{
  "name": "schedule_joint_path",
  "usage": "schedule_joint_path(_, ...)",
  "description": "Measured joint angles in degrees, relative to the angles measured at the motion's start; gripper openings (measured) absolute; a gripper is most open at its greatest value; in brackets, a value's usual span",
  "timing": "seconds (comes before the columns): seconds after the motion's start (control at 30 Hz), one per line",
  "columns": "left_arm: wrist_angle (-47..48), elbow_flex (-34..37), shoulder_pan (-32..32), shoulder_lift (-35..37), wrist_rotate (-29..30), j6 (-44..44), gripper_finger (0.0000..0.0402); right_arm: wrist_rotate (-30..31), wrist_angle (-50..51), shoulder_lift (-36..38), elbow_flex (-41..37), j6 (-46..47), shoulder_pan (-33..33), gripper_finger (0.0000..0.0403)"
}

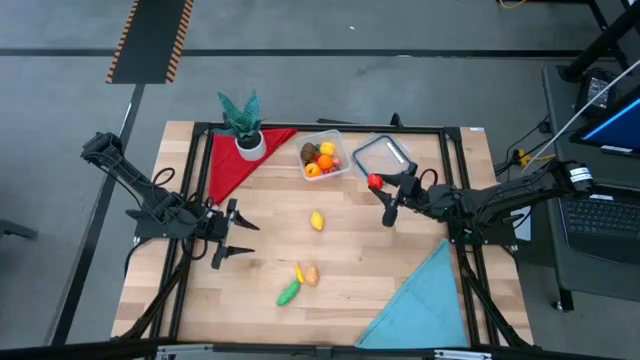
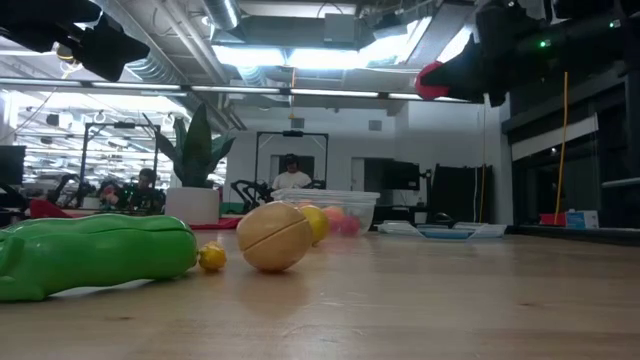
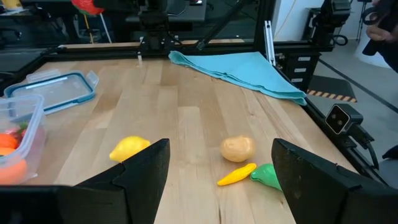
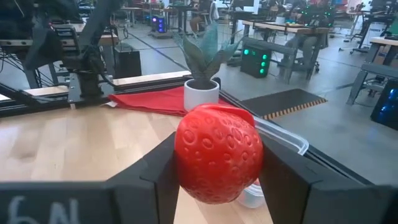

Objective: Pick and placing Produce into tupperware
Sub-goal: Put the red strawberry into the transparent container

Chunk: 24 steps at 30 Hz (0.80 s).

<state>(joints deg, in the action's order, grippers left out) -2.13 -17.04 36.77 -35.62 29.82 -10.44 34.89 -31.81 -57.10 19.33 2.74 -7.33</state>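
right tool (image 1: 377, 184) is clamped on the strawberry (image 4: 217, 152), tupperware (image 1: 325, 156) sits just up-left of it in the high view; left tool (image 1: 243, 240) wide open, empty

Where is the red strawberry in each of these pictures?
High view: strawberry in the right gripper, beside the lid.
Low view: upper right, raised above the table.
Left wrist view: top left.
Right wrist view: centre, between the fingers.
Shared landmark: potted plant.
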Motion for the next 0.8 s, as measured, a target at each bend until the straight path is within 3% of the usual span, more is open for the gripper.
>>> schedule_joint_path(0.47,0.1,0.0,0.0,0.0,1.2,0.3,0.0273,-0.3,0.3,0.0,0.4,0.2,1.0,0.0178)
schedule_joint_path(0.8,0.1,0.0,0.0,0.0,1.3,0.5,0.0273,-11.7,0.5,-4.3,3.8,0.9,11.4,0.0178)
